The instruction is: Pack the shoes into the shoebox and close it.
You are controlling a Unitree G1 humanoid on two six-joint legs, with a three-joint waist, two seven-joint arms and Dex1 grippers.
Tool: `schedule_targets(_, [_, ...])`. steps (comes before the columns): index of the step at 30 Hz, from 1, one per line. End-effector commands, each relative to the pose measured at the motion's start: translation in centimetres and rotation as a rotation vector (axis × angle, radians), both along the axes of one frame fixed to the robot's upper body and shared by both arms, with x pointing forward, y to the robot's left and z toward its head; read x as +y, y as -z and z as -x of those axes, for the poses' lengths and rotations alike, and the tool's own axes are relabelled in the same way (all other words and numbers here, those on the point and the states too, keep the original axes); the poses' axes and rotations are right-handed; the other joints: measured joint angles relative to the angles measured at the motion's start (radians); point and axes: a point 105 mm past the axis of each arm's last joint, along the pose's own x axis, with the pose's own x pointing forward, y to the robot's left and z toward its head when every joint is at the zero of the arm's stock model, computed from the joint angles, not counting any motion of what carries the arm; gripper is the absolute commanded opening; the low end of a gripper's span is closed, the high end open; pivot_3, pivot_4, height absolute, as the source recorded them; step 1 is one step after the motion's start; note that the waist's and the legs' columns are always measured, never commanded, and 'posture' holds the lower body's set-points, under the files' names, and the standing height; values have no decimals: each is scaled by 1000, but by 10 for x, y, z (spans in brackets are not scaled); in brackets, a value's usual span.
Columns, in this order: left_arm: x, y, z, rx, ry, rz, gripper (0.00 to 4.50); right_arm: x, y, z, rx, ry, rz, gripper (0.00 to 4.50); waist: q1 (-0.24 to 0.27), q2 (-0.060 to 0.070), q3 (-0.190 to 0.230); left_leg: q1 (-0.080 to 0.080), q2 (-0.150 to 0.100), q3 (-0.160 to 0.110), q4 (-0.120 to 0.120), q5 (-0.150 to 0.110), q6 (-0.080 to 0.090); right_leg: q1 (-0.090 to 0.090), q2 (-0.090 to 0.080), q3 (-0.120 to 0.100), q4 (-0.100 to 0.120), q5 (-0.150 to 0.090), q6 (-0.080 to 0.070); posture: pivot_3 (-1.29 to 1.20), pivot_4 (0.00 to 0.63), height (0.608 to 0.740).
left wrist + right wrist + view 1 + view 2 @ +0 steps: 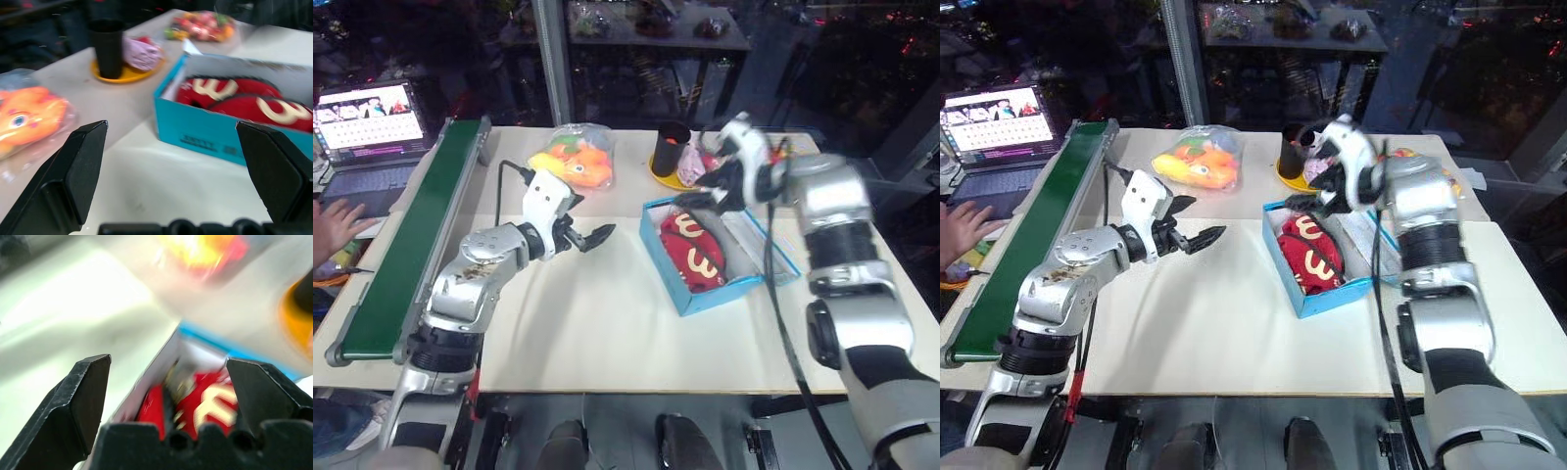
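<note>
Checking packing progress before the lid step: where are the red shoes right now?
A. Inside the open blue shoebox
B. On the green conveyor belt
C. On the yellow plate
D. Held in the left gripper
A: both red shoes lie side by side inside the open shoebox.

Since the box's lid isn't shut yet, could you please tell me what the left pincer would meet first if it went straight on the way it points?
Probably the near blue wall of the shoebox, with the shoes inside; the open left pincer points at it over bare table.
</note>
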Motion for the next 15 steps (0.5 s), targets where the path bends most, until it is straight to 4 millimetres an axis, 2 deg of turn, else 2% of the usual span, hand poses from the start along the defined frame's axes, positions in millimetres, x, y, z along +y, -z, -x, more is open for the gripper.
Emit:
schedule_targets(1, [-21,-12,8,-52,170,-43,4500,-29,6,41,24,115,-34,4474,11,0,0,-1,0,0,0,0,0,0,0,0,-1,0,0,0,150,733])
schedule_targets(2, [-27,-13,9,-44,219,-49,4500,-42,15,59,51,182,-77,4474,17,0,0,-2,0,-1,0,0,0,0,0,-1,-1,0,0,0,150,733])
schedule_targets(3, [-32,-14,10,-39,256,-55,4500,-50,23,73,70,237,-118,3975,23,0,0,-3,0,-2,0,0,0,-1,0,-1,-1,-1,0,0,150,733])
schedule_targets(5, [-35,-15,10,-33,296,-64,4500,-57,35,90,92,310,-155,3423,27,0,0,-7,-1,-4,2,0,0,-4,0,-2,0,-1,0,0,150,733])
schedule_targets(8, [-38,-18,6,-30,348,-101,4500,-64,80,112,108,392,-195,2426,18,-1,0,-8,-2,-2,4,0,0,-7,0,2,4,-1,0,0,150,733])
schedule_targets(9, [-39,-19,5,-30,362,-112,4500,-65,96,116,92,400,-238,1978,16,-2,-1,-6,-1,-5,3,0,1,-5,1,0,4,-1,0,0,150,733])
schedule_targets(10, [-40,-20,4,-32,370,-118,4500,-69,113,120,103,434,-292,1583,14,-3,-2,-5,0,-6,3,0,1,-3,3,0,3,-5,5,0,150,733])
schedule_targets(12, [-39,-21,2,-35,372,-123,4500,-74,151,124,143,493,-291,1038,5,2,-1,-3,1,-8,3,0,1,-1,6,0,3,-7,7,0,150,733])
schedule_targets(13, [-39,-21,1,-37,371,-127,4500,-74,165,125,158,508,-302,576,1,4,0,-3,1,-7,3,1,0,0,6,3,3,-7,7,0,150,733])
schedule_targets(15, [-38,-21,1,-41,374,-135,4500,-72,184,122,158,520,-321,50,-10,5,0,-1,0,-5,4,1,0,0,6,6,4,-6,7,0,150,733])
